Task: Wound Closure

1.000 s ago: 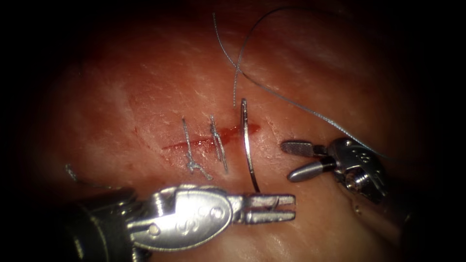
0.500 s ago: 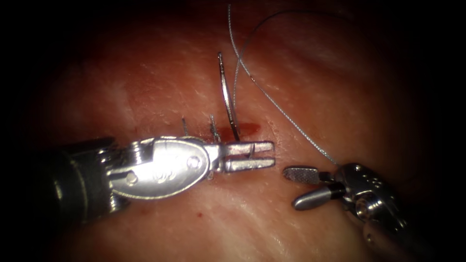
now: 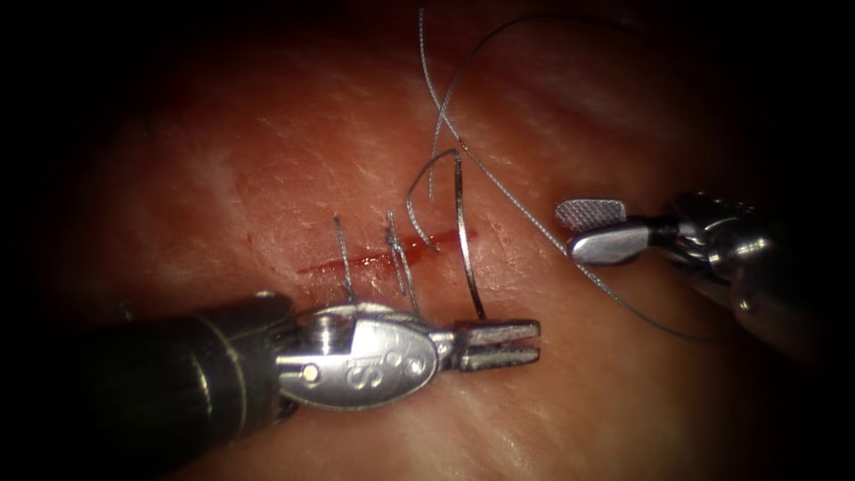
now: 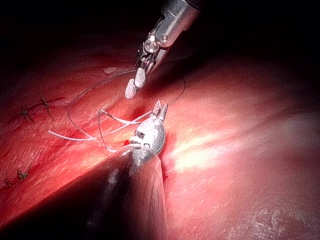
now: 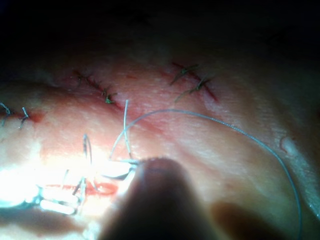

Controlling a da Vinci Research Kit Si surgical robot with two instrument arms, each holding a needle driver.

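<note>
My left tool [image 3: 537, 344] lies below the cut [image 3: 383, 260], its jaws shut on the curved needle [image 3: 463, 240] close to its lower end. From there the needle rises across the cut's right end, and I cannot tell whether any of it is in the tissue. Thread [image 3: 412, 198] arcs from the needle's top end down to the cut, and more thread [image 3: 517, 200] crosses toward the right. The right tool [image 3: 566, 230] hovers right of the cut, open and holding nothing. In the left wrist view the left tool [image 4: 162, 104] sits just under the right tool [image 4: 131, 90].
Two finished stitches [image 3: 343, 258] [image 3: 398, 258] cross the cut left of the needle, with red fluid between them. Older stitched cuts [image 5: 192, 80] [image 5: 102, 94] mark the tissue farther off. Loose thread [image 4: 75, 117] loops over the tissue near the tools.
The left tool first lifted the needle above the cut, then brought it back down below the cut. The right tool rose from lower right to the cut's right. Thread now arcs beside the needle.
</note>
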